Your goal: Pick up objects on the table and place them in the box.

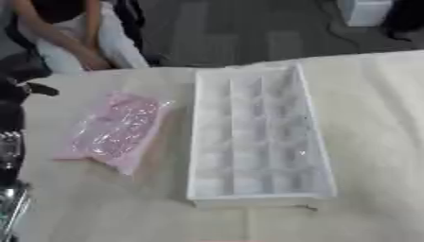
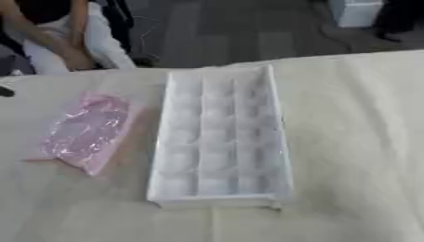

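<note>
Only the left arm (image 1: 10,142) shows, black and silver, down the table's left edge; its hand is partly in frame, the fingers mostly open. Right hand not visible. Just beside the arm, toward the table's (image 1: 373,142) left side, lies a pink packet (image 1: 116,131) in clear wrap, flat, possibly wipes. Next to it but apart, mid-table, sits the white box (image 2: 219,137), long, divided into compartments, nothing visible inside.
</note>
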`<action>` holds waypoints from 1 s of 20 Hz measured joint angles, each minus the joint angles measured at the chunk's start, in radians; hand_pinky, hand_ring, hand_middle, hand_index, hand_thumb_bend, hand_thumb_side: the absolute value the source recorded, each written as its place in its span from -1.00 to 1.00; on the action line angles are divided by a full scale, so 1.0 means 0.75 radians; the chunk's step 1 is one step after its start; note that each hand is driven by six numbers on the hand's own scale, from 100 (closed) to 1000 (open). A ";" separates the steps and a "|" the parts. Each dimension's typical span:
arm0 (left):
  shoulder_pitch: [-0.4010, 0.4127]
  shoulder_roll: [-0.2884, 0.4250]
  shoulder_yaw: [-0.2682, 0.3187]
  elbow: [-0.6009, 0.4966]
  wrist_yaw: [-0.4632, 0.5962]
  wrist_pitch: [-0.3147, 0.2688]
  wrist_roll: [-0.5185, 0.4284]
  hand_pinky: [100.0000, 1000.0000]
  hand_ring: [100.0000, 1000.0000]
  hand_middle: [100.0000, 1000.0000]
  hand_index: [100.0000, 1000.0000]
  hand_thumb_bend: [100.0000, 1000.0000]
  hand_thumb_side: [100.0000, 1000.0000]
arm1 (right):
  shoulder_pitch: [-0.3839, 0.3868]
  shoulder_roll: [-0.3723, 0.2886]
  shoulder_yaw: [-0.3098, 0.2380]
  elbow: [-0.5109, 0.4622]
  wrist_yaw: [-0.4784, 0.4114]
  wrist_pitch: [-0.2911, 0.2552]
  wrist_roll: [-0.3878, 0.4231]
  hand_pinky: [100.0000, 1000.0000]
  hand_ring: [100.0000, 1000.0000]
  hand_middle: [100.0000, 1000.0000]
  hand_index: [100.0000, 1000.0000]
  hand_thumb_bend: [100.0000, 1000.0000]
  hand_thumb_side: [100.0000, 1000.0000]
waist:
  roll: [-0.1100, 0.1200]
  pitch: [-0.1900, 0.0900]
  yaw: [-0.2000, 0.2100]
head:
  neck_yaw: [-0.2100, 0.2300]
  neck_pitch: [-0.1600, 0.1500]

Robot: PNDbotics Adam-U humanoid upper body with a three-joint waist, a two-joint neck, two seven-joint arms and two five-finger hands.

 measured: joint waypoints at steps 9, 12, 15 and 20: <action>0.000 0.202 -0.043 0.070 -0.233 0.153 -0.110 -0.07 0.39 0.52 0.72 0.25 0.33 | 0.004 -0.002 0.002 0.000 -0.001 0.002 0.015 0.64 0.70 0.78 0.66 -0.46 1.00 | 0.023 0.005 -0.004 | 0.018 0.024; -0.016 0.272 -0.063 0.131 -0.249 0.152 -0.107 -0.08 0.38 0.52 0.73 0.26 0.35 | 0.005 -0.002 0.004 0.000 -0.002 0.006 0.019 0.64 0.70 0.78 0.66 -0.46 1.00 | 0.030 0.005 -0.004 | 0.024 0.031; -0.046 0.336 -0.081 0.217 -0.246 0.136 -0.097 -0.06 0.40 0.53 0.74 0.28 0.35 | 0.005 -0.002 0.007 0.000 -0.006 0.007 0.020 0.64 0.69 0.78 0.66 -0.47 1.00 | 0.030 0.005 -0.006 | 0.030 0.035; -0.123 0.384 -0.107 0.352 -0.215 0.091 -0.066 -0.14 0.31 0.47 0.68 0.28 0.33 | 0.012 -0.002 0.008 0.000 -0.012 0.011 0.024 0.63 0.69 0.77 0.66 -0.47 1.00 | 0.035 0.004 -0.007 | 0.036 0.042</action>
